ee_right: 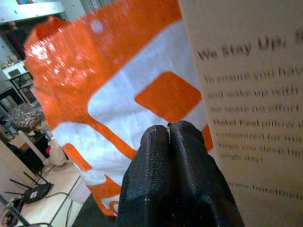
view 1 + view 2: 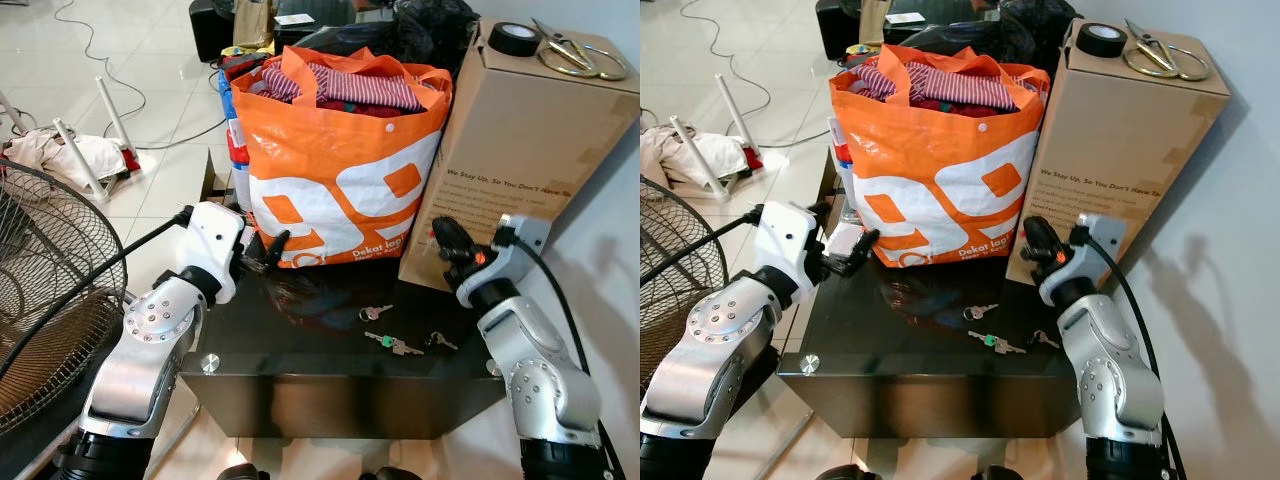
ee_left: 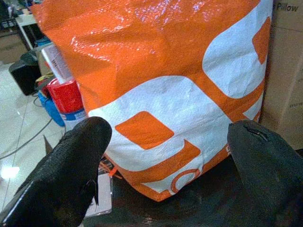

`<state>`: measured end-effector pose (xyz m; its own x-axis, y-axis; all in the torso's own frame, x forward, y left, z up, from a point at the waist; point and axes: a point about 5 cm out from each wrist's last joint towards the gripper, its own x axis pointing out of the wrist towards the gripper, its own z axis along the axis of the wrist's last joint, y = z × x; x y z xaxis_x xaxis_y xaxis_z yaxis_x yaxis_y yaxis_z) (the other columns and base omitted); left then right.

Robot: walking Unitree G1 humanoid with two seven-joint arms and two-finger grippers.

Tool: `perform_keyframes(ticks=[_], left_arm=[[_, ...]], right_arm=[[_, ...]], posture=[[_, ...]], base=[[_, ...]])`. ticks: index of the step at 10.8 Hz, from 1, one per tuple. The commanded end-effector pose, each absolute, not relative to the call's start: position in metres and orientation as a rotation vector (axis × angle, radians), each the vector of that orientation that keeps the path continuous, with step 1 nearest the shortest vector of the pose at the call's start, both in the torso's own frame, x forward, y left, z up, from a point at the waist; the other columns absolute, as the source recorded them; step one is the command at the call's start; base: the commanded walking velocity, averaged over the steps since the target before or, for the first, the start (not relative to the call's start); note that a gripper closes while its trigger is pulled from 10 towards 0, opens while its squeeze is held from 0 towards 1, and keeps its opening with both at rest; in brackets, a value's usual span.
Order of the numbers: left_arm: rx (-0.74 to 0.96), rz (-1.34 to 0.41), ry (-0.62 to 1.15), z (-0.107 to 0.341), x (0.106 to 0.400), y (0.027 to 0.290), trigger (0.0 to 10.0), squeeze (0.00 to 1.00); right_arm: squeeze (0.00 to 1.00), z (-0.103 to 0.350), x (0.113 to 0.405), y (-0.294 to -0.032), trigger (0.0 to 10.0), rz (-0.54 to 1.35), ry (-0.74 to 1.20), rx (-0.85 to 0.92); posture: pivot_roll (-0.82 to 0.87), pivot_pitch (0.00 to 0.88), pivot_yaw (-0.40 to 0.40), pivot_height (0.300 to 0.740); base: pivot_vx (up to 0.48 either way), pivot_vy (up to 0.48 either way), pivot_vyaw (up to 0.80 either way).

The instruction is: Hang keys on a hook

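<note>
While the keys (image 2: pixel 392 343) lie untouched on the near part of the dark counter (image 2: pixel 300 360), the right claw (image 2: pixel 447 238), pinched shut and empty, should open and descend squarely; the left claw (image 2: pixel 268 247) hovers spread wide, empty, by the orange bag (image 2: pixel 340 170).

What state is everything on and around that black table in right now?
keys: lying loose on the table, not held
orange bag: upright, open, stuffed with clothes
cardboard box: upright, closed, tape roll and scissors on top
left gripper: open, empty
right gripper: shut, empty
</note>
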<state>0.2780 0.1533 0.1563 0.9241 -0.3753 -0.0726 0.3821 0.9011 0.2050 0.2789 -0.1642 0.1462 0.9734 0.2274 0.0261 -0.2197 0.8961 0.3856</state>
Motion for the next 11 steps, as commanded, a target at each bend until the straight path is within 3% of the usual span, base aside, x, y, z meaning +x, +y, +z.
perform_keyframes(ticks=[1,5,6,7,11], left_arm=[[0.227,-0.375,0.039,0.153,0.277,0.155,10.0,0.15],[0.242,-0.340,0.044,0.150,0.273,0.155,10.0,0.15],[0.240,-0.341,0.048,0.148,0.274,0.153,10.0,0.15],[0.236,-0.343,0.057,0.146,0.276,0.153,10.0,0.15],[0.232,-0.270,0.090,0.133,0.281,0.159,10.0,0.16]], right_arm=[[0.00,0.151,0.275,-0.162,0.0,0.230,0.028,0.397],[0.00,0.164,0.269,-0.149,0.0,0.253,0.023,0.317],[0.00,0.162,0.270,-0.150,2.2,0.208,0.039,0.235],[0.00,0.150,0.270,-0.156,10.0,0.128,0.099,0.128],[0.00,0.130,0.271,-0.171,10.0,-0.006,0.141,0.057]], posture=[[-0.01,0.000,-0.012,0.740],[0.02,0.000,-0.030,0.740],[0.01,0.000,-0.019,0.740],[0.00,0.000,-0.004,0.740],[-0.02,0.000,0.012,0.740]], base=[[0.000,0.000,0.00],[0.000,0.000,0.00],[0.000,0.000,0.00],[0.000,0.000,0.00],[0.000,0.000,0.00]])
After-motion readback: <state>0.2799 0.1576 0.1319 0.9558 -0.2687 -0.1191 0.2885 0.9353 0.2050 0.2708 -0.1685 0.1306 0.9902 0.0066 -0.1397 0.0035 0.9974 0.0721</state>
